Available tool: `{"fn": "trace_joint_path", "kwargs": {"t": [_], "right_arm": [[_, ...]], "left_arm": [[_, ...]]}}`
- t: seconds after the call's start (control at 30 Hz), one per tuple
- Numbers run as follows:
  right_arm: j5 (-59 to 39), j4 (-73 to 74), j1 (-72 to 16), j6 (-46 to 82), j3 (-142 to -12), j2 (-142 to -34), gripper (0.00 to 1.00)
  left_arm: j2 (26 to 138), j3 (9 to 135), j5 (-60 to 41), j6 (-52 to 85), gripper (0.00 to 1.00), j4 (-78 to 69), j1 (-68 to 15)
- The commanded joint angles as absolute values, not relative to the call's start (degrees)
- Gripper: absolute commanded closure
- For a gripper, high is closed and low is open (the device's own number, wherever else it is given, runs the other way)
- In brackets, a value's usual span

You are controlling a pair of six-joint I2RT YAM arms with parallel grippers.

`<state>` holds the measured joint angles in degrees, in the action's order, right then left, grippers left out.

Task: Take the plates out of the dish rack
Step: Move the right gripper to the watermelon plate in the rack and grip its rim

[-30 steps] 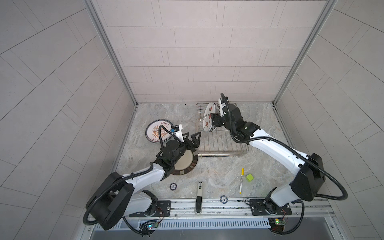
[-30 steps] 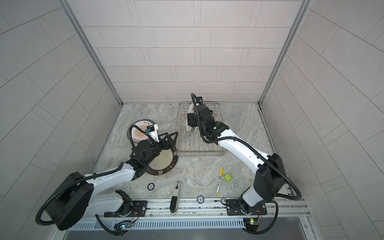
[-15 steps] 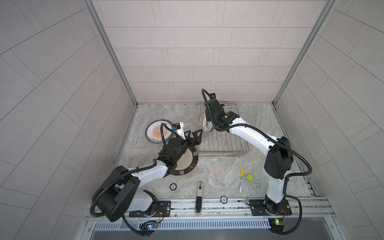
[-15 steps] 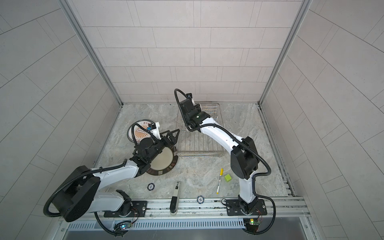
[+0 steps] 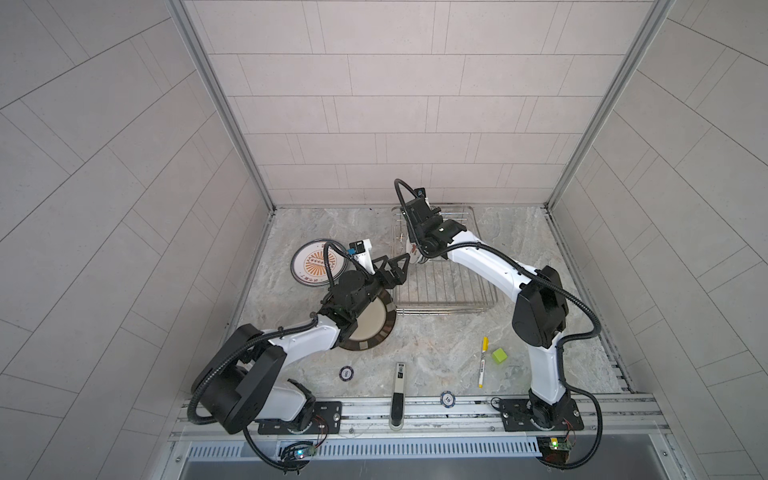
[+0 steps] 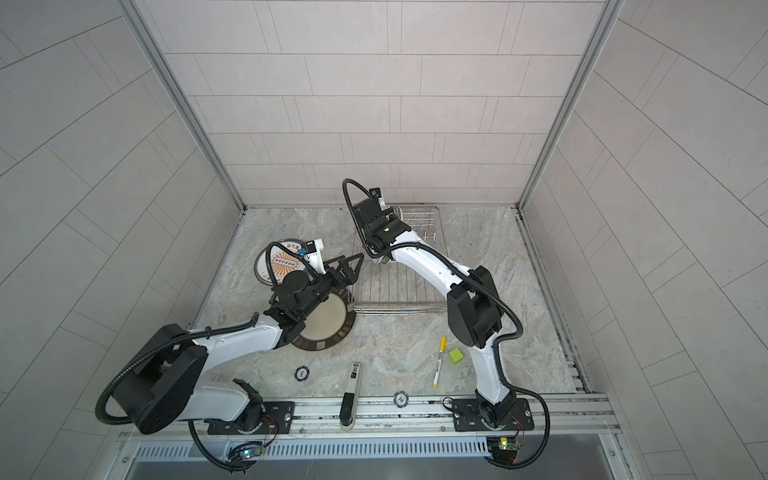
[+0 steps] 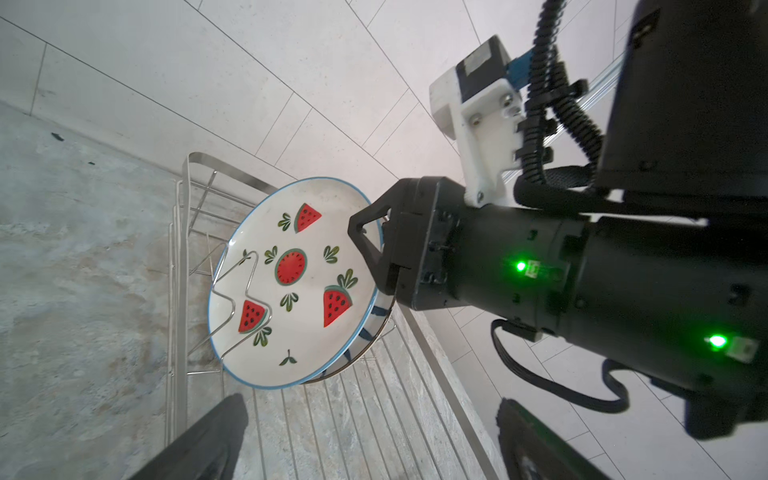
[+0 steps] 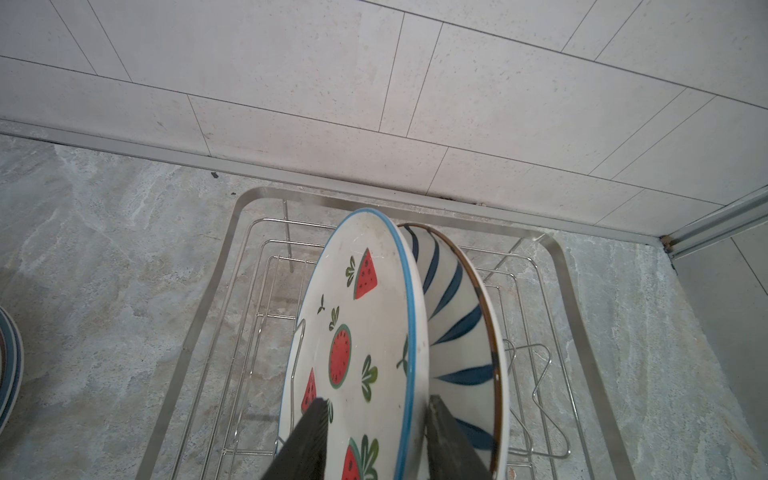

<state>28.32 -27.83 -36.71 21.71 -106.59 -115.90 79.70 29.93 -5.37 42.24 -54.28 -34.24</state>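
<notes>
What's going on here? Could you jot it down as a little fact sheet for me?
Rack contents: watermelon plate and navy-petal plate, upright in the dish rack
Right gripper: jaws astride the watermelon plate's rim; firm grip unclear
Left gripper: open, empty, beside the dish rack
Already out: brown-rimmed plate and sunburst plate, flat on the table
Left to unload: two plates visible

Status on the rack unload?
Left gripper open, empty, at dish rack edge. Right gripper straddling watermelon plate rim, grip unconfirmed. Blue-striped plate tight behind it.
</notes>
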Motion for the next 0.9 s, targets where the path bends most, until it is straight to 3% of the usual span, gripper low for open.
{"fn": "trace_joint_path", "kwargs": {"t": [0.0, 0.13, 0.5, 0.87], "right_arm": [[29.0, -28.9, -36.3, 23.2, -107.4, -117.2, 0.60], [29.1, -29.8, -36.1, 23.8, -108.8, -118.6, 0.69], [26.2, -27.5, -35.0, 24.6, -107.2, -118.6, 0.76], [26.4, -25.9, -35.0, 25.2, -106.3, -119.1, 0.72]], "left_arm": [[81.6, 30.5, -5.9, 43.6, 0.00, -56.8, -34.1], [82.4, 30.4, -5.8, 43.8, 0.00, -57.9, -34.1], [83.9, 30.6, -6.2, 43.9, 0.00, -59.4, -34.0], [84.7, 29.6, -6.9, 45.3, 0.00, -62.1, -34.0]]}}
